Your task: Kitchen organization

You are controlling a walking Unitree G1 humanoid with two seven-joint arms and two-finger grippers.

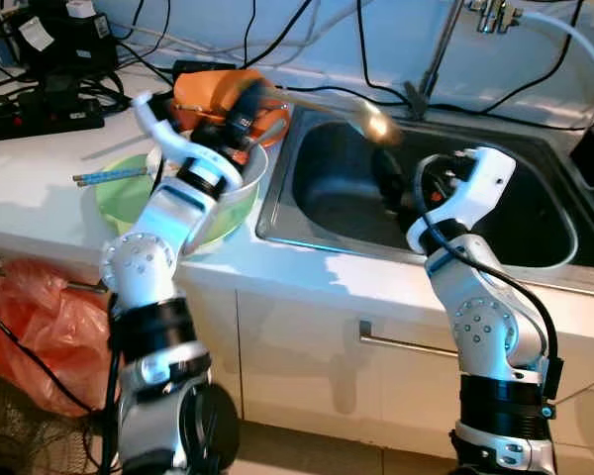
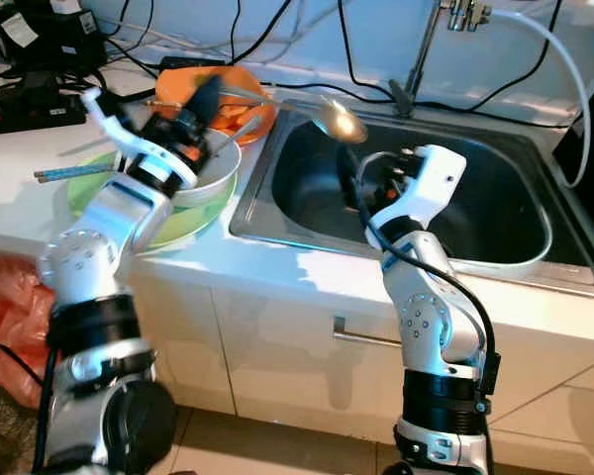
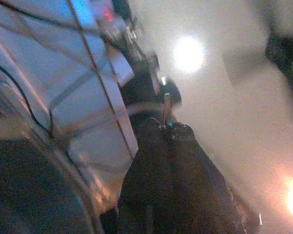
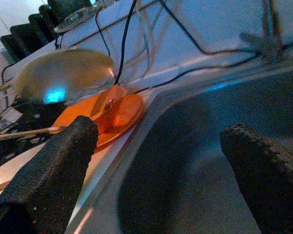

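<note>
My left gripper (image 1: 240, 107) is shut on the handle of a metal ladle (image 1: 376, 124). It is raised above a white bowl (image 1: 246, 186) that sits on a green plate (image 1: 119, 196), and the ladle's cup hangs over the far-left part of the steel sink (image 1: 346, 188). In the blurred left wrist view the thin handle (image 3: 166, 109) pokes out between the dark fingers. My right gripper (image 1: 388, 183) is above the sink, open and holding nothing; its two fingers (image 4: 53, 165) stand wide apart. An orange plate (image 4: 103, 114) lies on the counter behind the bowl.
Chopsticks (image 1: 109, 175) rest across the green plate. A faucet (image 1: 441, 49) rises behind the sink. Cables and a black power strip (image 1: 40, 114) crowd the back left of the white counter. An orange plastic bag (image 1: 35, 317) hangs below the counter's front edge.
</note>
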